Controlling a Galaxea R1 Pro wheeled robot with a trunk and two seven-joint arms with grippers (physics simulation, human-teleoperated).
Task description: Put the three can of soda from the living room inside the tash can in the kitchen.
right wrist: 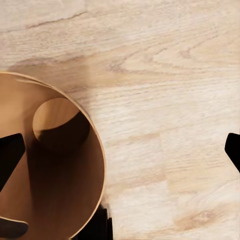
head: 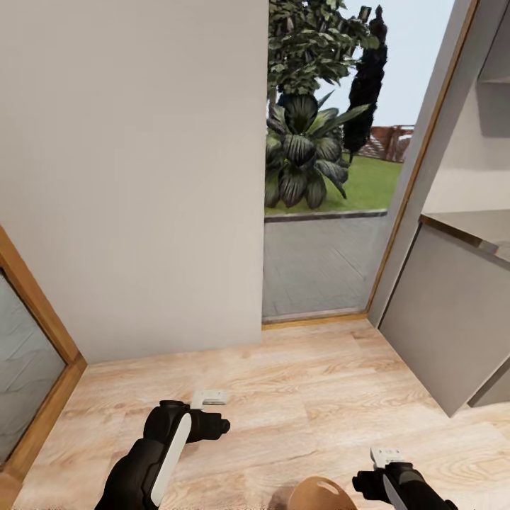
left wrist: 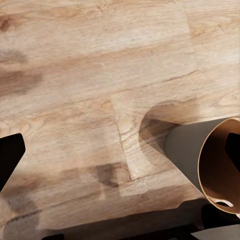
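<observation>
The tash can (head: 322, 494) stands on the light wood floor at the lower edge of the head view, between my two arms. Its coppery inner wall (right wrist: 65, 195) and bare round bottom show in the right wrist view, with nothing inside. My right gripper (right wrist: 121, 152) hangs open above the can's rim, one finger over the opening and the other over the floor. My left gripper (left wrist: 121, 150) is open over bare planks, with the can's grey outer wall (left wrist: 187, 145) off to one side. In the head view both grippers (head: 209, 398) (head: 388, 457) point down. The soda cans are out of view.
A white wall (head: 134, 177) stands close ahead on the left. A glass door (head: 326, 262) ahead looks onto a paved yard and plants. A grey cabinet (head: 446, 319) juts in at the right. A wood-framed glass panel (head: 28, 354) borders the left.
</observation>
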